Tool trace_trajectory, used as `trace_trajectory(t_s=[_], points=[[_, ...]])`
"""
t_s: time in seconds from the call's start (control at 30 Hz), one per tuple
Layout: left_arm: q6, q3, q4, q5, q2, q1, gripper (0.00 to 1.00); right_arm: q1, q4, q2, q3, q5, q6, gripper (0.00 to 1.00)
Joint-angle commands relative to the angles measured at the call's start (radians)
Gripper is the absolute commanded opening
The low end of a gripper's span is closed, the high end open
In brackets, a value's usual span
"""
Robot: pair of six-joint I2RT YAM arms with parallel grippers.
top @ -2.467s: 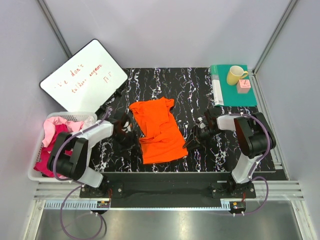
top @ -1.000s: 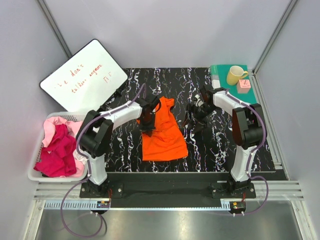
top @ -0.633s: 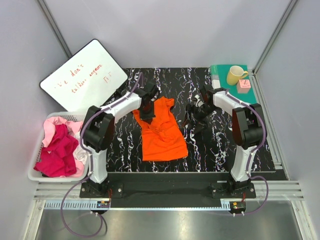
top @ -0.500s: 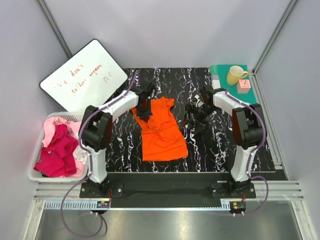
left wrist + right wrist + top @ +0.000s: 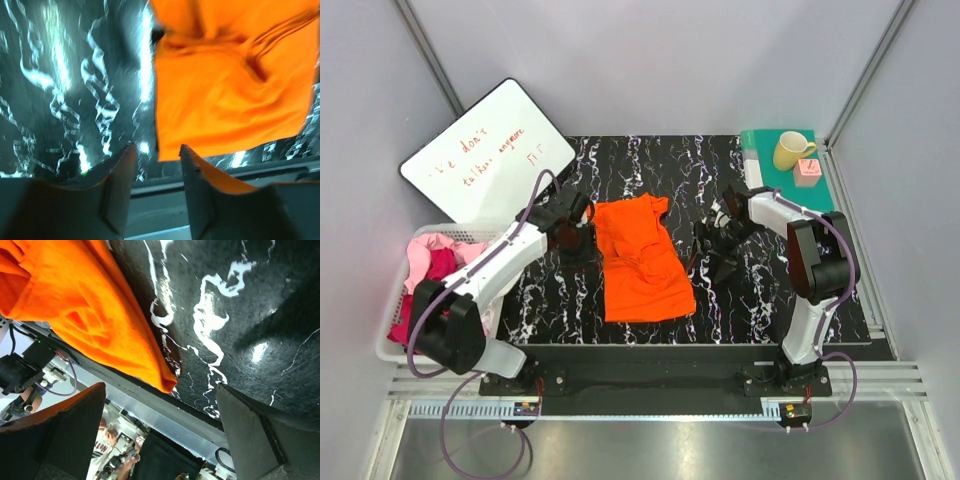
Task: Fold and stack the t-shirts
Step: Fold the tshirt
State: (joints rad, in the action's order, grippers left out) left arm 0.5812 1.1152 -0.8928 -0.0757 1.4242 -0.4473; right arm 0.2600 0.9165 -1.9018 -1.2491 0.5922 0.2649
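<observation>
On the left gripper (image 5: 156,150), the jaws are held partly apart, empty, just beside the orange t-shirt (image 5: 640,262). On the right gripper (image 5: 160,390), they are spread wide; nothing is gripped.

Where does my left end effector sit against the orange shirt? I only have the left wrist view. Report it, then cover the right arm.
Observer: From above, the left end effector hangs just off the left edge of the orange t-shirt, toward its far end.
Operator: Now the right arm.
Observer: The right end effector is off the shirt's right edge, wide open and holding nothing.
Operator: List what remains to fold.
Observer: A white basket at the far left of the overhead view holds a crumpled magenta t-shirt and a pale pink t-shirt.
</observation>
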Motion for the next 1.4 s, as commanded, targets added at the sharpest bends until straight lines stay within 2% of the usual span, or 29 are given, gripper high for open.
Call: trace_trajectory(t_s=[0.0,0.2,0.3,0.37,0.4,0.53,0.6,0.67,0.8,1.0,1.23,1.33,1.37], points=[[0.022,-0.003,0.048,-0.016,-0.002,0.015,0.51,-0.001,-0.034,-0.022,-0.119,0.023,-0.016,1.0],[-0.024,0.2,0.054,0.004,0.179,0.048,0.52,-0.001,0.007,-0.224,-0.55,-0.008,-0.013,1.0],[-0.035,0.299,0.064,-0.013,0.295,0.091,0.51,-0.001,0.047,-0.401,-0.819,-0.011,0.003,1.0],[-0.038,0.342,0.065,-0.019,0.346,0.123,0.51,-0.001,0.067,-0.471,-0.906,-0.006,0.014,0.99],[-0.04,0.385,0.066,-0.039,0.395,0.134,0.51,-0.001,0.076,-0.535,-0.985,0.0,0.02,0.96],[-0.034,0.471,0.061,-0.056,0.498,0.173,0.52,-0.001,0.114,-0.658,-1.136,0.038,0.043,0.9],[-0.023,0.492,0.063,-0.062,0.547,0.193,0.57,-0.001,0.122,-0.707,-1.199,0.043,0.056,0.89],[-0.017,0.52,0.061,-0.065,0.576,0.206,0.65,-0.001,0.133,-0.738,-1.236,0.049,0.059,0.88],[-0.003,0.544,0.063,-0.064,0.639,0.217,0.71,0.013,0.134,-0.807,-1.325,0.07,0.086,0.86],[0.005,0.578,0.06,-0.062,0.689,0.24,0.75,0.056,0.124,-0.865,-1.397,0.087,0.12,0.84],[0.009,0.667,0.037,-0.044,0.763,0.254,0.75,0.082,0.102,-0.888,-1.392,0.149,0.152,0.55],[0.003,0.725,0.015,-0.042,0.82,0.254,0.76,0.081,0.096,-0.885,-1.383,0.159,0.16,0.33],[-0.001,0.739,-0.001,-0.044,0.831,0.254,0.76,0.081,0.096,-0.881,-1.376,0.158,0.16,0.13]])
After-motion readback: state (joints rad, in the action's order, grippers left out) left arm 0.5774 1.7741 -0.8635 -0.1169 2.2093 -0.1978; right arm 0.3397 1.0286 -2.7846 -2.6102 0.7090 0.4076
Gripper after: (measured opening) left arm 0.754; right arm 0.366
